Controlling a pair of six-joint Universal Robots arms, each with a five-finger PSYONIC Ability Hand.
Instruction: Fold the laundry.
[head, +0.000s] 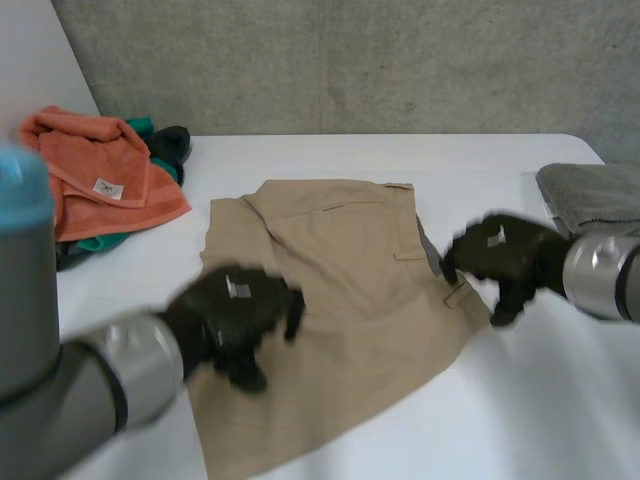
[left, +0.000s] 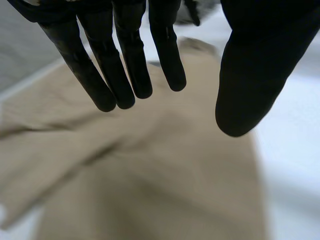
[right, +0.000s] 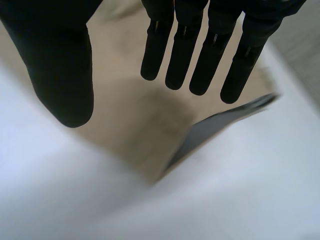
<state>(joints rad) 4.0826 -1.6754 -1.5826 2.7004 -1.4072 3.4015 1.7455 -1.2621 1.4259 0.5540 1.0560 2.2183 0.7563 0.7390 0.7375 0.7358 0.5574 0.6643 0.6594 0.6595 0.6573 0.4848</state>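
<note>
Tan trousers (head: 350, 270) lie flat in the middle of the table (head: 560, 400), length running roughly near to far, the left robot hand (head: 235, 310) hovering loose-fingered over their near-left part and the right robot hand (head: 500, 255), equally unclenched, at their right edge, both empty.

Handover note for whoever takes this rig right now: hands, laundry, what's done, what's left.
Left robot hand: open, above the near-left part of the tan trousers, holding nothing.
Right robot hand: open, at their right edge.
Trousers lie mid-way across the table, seemingly folded once.
Orange towel heaped far left; grey cloth at the right edge.
Left: finish the trousers, then the heap.
</note>
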